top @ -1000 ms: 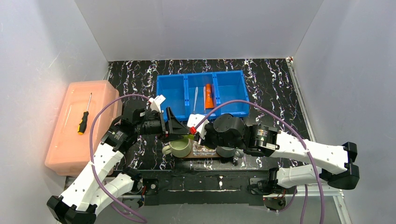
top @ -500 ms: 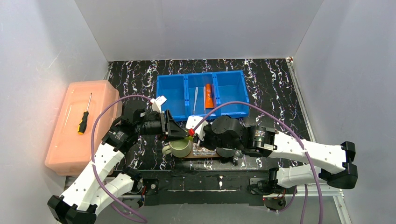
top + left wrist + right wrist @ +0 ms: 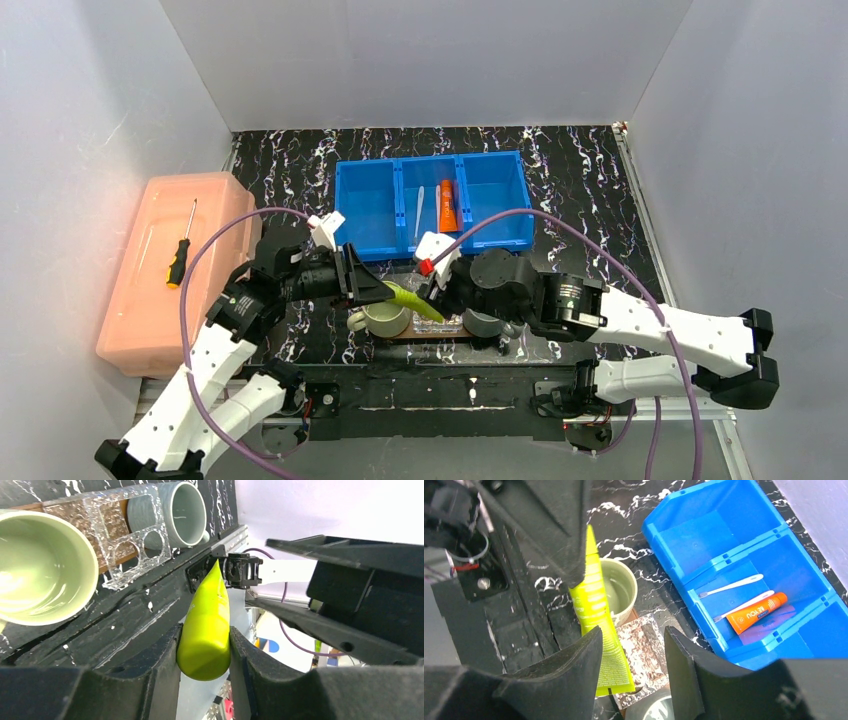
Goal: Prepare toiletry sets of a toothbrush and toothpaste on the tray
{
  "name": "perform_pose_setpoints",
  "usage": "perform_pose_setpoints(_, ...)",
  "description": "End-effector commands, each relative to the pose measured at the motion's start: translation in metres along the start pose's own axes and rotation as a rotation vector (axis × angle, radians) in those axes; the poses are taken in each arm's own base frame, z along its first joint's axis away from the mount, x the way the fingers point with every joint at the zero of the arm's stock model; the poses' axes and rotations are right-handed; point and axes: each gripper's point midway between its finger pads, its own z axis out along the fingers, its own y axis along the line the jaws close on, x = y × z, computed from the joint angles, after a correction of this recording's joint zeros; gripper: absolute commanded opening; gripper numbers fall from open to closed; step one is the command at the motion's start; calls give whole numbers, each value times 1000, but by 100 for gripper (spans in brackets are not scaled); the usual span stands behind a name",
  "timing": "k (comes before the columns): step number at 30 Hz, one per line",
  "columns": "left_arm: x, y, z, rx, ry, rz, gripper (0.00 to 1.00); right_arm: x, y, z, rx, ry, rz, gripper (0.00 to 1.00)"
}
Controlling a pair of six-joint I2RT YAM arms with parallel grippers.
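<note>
The left hand (image 3: pixel 204 635) pinches the lime-green squeeze tube (image 3: pixel 596 630) over the dark-brown wooden tray (image 3: pixel 67 512). The right hand (image 3: pixel 631 635) is spread and empty. The orange squeeze tube (image 3: pixel 756 614) and both thin pale toothbrushes (image 3: pixel 731 586) lie in the blue plastic bin (image 3: pixel 694 542). As far as I can tell, no set is placed yet.

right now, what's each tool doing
left tool: closed on the lime-green tube
right tool: open, gripping nothing
</note>
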Motion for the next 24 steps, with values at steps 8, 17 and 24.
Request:
perform_pose_setpoints(8, -15, -6, -29, -43, -192, 96, 0, -27, -39, 4, 134, -162, 455, 57)
perform_pose_setpoints(17, -14, -29, -67, 0, -332, 146, 0, -45, -46, -10, 63, -335, 686, 65)
perform_pose_setpoints(24, -11, -44, -78, 57, -353, 129, 0, -58, -32, -24, -65, -457, 801, 66)
